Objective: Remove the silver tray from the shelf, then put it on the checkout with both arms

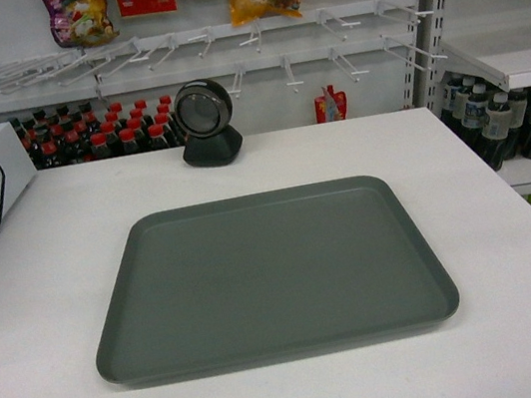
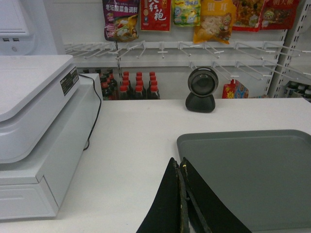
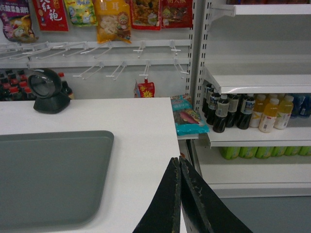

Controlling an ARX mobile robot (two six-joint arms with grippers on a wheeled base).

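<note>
- Head view: the matte grey-green flat rectangular silver tray [image 1: 270, 277] lies flat on my broad white checkout countertop [image 1: 527, 319], bare counter all round it. A small round black scanner [image 1: 207, 122] stands behind it, well apart. Neither of my grippers shows here.
- Left wrist view: my left gripper [image 2: 181, 194], black fingers pressed together on nothing, is held level, back from the tray's near-left corner. A white boxy till machine [image 2: 34, 136] bounds the left side. The tray's right part is cut off.
- Right wrist view: my right gripper [image 3: 180, 194] has its jaws closed and empty, over the counter's right edge. The glossy white shelf board [image 3: 262, 83] stands beyond, bottles [image 3: 243, 110] beneath.
</note>
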